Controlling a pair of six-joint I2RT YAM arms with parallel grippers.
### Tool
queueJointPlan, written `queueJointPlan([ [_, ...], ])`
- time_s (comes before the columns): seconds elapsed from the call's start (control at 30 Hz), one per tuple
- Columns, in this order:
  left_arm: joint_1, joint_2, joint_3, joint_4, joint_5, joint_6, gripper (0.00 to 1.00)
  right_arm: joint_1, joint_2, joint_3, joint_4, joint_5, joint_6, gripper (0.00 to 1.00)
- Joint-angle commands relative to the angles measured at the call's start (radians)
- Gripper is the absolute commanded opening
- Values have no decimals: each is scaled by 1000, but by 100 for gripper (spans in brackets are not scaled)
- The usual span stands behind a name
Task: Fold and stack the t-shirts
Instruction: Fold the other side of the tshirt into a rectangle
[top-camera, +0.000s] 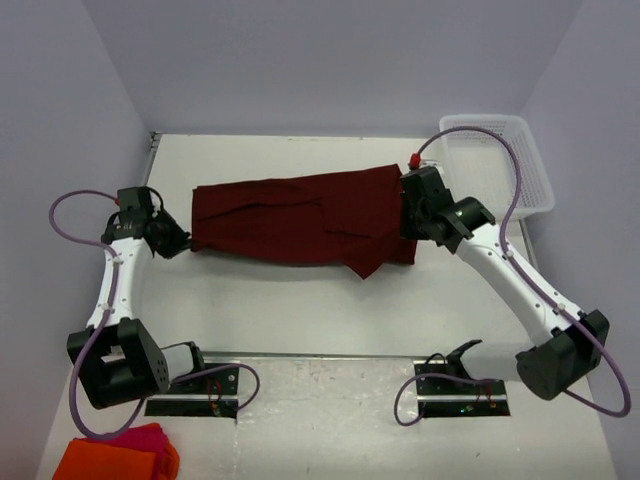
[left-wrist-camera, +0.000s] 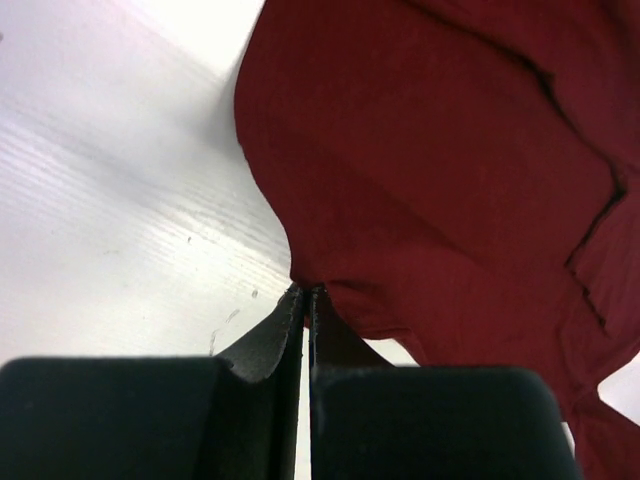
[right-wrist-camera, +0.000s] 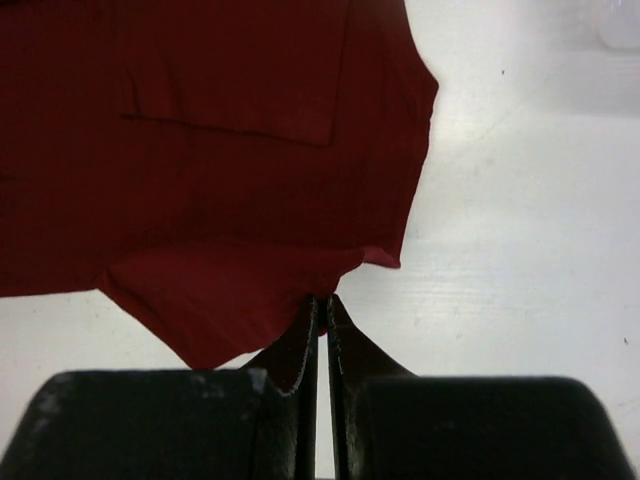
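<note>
While the dark maroon t-shirt (top-camera: 300, 218) lies spread lengthwise across the far middle of the table (top-camera: 300, 320), each arm holds one end of it.

Left gripper (left-wrist-camera: 305, 292): jaws closed tight on a small pinch of the shirt's left edge, the cloth drawn to a point at the tips.

Right gripper (right-wrist-camera: 322, 300): jaws likewise closed, nipping the hem at the right end, with a loose flap lying just beside the tips.

The left end is lifted clear of the surface; whether the right end is too cannot be told.

Step in hand, as judged: the shirt's held near edge is being carried over toward the far side in a fold. An overlapped panel shows near the middle, and one corner juts toward the near side at the right, so the outline is not yet square. For a clean result, both arms should move together at equal height under even tension. Each grip takes only a nip of fabric, and a jerk could pull it free. The jutting corner wants squaring once the fold is laid.

Clearances: open table lies on the near side of the shirt. The far table edge runs near the shirt's far hem. A white basket (top-camera: 500, 170) stands near the right gripper at the far right corner, so an outward swing risks striking it. The orange and pink cloths (top-camera: 118, 455) sit at the near left corner, well apart.
</note>
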Motion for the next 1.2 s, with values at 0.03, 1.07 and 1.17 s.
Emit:
queueJointPlan([
  [0.03,9,52,97,60,-19,-31,0,-58,100,117,60,-64,-92,0],
  [1.07,9,282,137,183,-6,-32,0,-187,637,758,-1,-158,-234,0],
  [1.17,9,293,143,188,-7,-34,0,-198,671,802,-12,-180,-244,0],
])
